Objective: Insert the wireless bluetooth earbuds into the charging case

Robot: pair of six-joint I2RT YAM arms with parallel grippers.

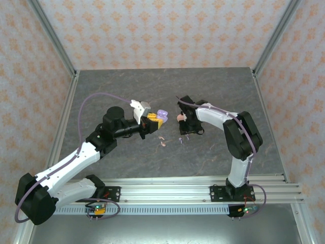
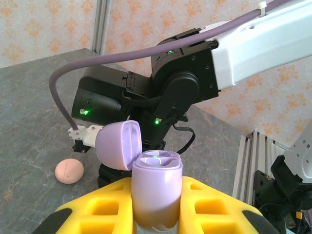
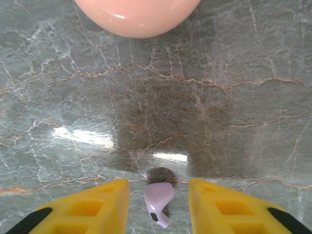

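Note:
My left gripper (image 2: pixel 157 197) is shut on the lilac charging case (image 2: pixel 157 181), holding it upright above the table. Its lid (image 2: pixel 118 145) is flipped open to the left and both sockets look empty. From above, the same case (image 1: pixel 161 116) sits at the tip of the left gripper (image 1: pixel 154 122). My right gripper (image 3: pixel 157 185) is open and points down at the table, with a lilac earbud (image 3: pixel 159 199) lying between its yellow fingers, untouched. In the top view the right gripper (image 1: pixel 184 132) hovers over that earbud (image 1: pixel 182 140). Two pale pink earbuds (image 1: pixel 162 142) lie just left of it.
A closed pink round case (image 3: pixel 139 14) rests on the table just beyond the right gripper; the pink case (image 1: pixel 179 117) lies between the two grippers and the pink case (image 2: pixel 68 170) sits under the right arm's wrist (image 2: pixel 180 92). Grey marble tabletop (image 1: pixel 127 91), framed by metal rails.

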